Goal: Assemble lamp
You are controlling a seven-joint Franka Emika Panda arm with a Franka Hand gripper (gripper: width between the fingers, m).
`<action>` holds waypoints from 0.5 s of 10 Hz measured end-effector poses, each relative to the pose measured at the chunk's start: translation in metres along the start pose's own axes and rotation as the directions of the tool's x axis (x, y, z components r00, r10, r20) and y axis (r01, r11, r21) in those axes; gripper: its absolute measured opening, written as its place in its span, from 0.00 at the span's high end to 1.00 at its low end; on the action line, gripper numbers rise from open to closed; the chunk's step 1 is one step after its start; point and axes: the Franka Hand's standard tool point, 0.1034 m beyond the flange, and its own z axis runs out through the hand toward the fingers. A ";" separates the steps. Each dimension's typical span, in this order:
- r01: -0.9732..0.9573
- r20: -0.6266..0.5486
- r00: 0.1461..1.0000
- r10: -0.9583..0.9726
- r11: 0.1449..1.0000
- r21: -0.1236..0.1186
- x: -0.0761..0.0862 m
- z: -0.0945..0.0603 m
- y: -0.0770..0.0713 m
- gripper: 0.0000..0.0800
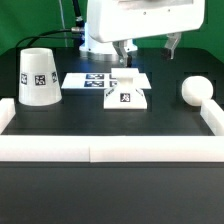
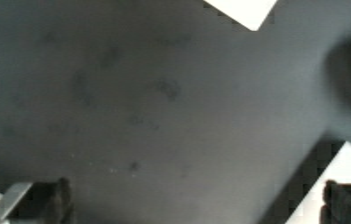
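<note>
While the gripper (image 1: 150, 46) hangs wide open and empty above the table (image 1: 100, 125), the base (image 1: 127, 97) lies central. Shade (image 1: 38, 77) and bulb (image 1: 196, 92) stand well apart, presumably for clear grasp access.

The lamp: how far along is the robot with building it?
Nothing looks joined yet: the shade, base and bulb sit apart on the table. The gripper is open and holds nothing. All the joining is left, probably bulb onto base, then shade.
</note>
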 end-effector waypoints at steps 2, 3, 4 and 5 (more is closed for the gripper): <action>-0.119 0.001 0.993 0.119 0.993 0.000 -0.007 0.003 -0.002 0.12; -0.228 0.013 0.974 0.228 0.974 0.001 -0.022 0.008 -0.006 0.12; -0.297 0.021 0.955 0.297 0.955 0.005 -0.036 0.014 -0.008 0.12; -0.364 0.029 0.931 0.364 0.931 0.015 -0.047 0.020 -0.009 0.12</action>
